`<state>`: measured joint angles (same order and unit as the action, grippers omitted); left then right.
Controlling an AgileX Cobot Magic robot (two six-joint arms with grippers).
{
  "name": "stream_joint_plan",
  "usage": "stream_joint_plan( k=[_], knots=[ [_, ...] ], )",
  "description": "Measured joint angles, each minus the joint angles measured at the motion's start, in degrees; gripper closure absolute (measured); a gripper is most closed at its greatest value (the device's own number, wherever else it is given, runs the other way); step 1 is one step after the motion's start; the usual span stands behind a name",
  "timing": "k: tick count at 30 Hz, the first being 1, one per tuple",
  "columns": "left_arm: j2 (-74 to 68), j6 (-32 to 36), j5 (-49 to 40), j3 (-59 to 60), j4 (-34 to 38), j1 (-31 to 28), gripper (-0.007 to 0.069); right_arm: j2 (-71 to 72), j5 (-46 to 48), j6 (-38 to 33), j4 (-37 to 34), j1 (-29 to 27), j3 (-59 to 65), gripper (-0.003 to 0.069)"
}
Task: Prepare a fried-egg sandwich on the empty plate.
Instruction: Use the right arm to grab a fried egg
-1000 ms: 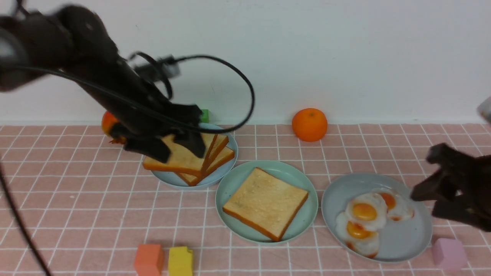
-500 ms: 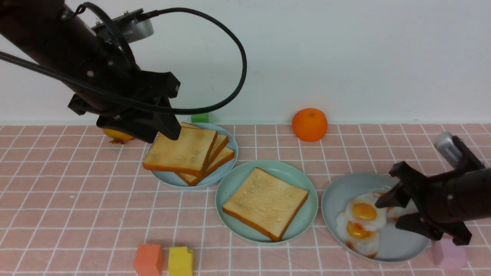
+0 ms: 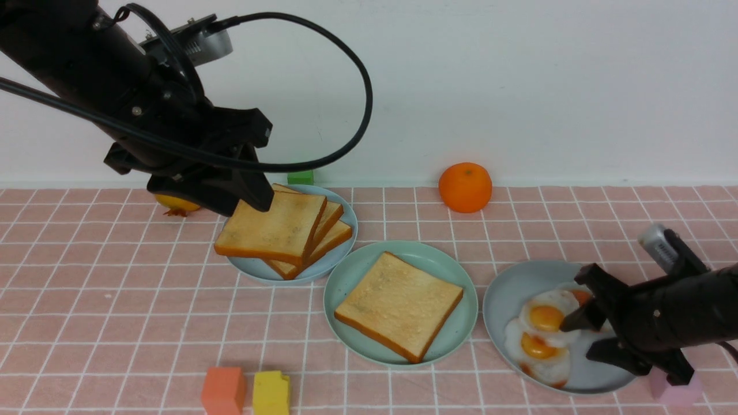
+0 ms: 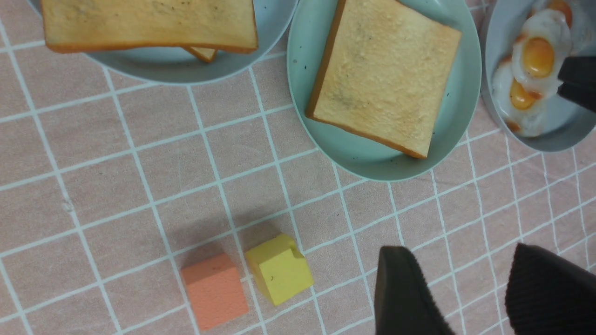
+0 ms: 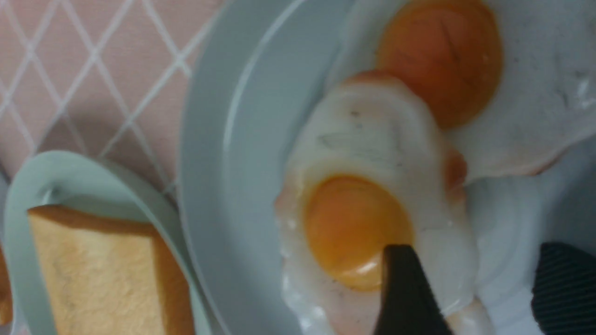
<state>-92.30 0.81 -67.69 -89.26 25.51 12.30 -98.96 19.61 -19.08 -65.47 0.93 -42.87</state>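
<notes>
Standing at the near edge, past the orange block (image 3: 223,391) and yellow block (image 3: 271,393), I see the right gripper (image 3: 580,338) low toward the near right corner. Its jaws are apart, straddling the rim of the top fried egg (image 3: 545,318) on the grey-blue plate (image 3: 507,288). The eggs overlap, so a pinch could drag two or slip off the thin white. Mid-surface, the mint-green plate (image 3: 340,282) holds one toast slice (image 3: 399,305); no sandwich yet. Farther back, the left gripper (image 4: 461,265) hangs spread and empty over the toast stack (image 3: 271,227).
</notes>
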Motion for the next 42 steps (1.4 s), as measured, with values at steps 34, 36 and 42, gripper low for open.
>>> stream_joint_plan(
  k=[34, 36, 42],
  knots=[
    [0.00, 0.00, -0.24, 0.00, 0.10, 0.00, 0.0265, 4.19, -0.86, -13.28, -3.78, 0.00, 0.00, 0.0634],
    [0.00, 0.00, -0.24, 0.00, 0.10, 0.00, 0.0265, 4.59, -0.66, -14.04, -3.73, 0.00, 0.00, 0.0648],
    [0.00, 0.00, -0.19, 0.00, 0.10, 0.00, 0.0265, 5.56, -0.55, -15.28, -3.54, 0.00, 0.00, 0.0665]
  ],
)
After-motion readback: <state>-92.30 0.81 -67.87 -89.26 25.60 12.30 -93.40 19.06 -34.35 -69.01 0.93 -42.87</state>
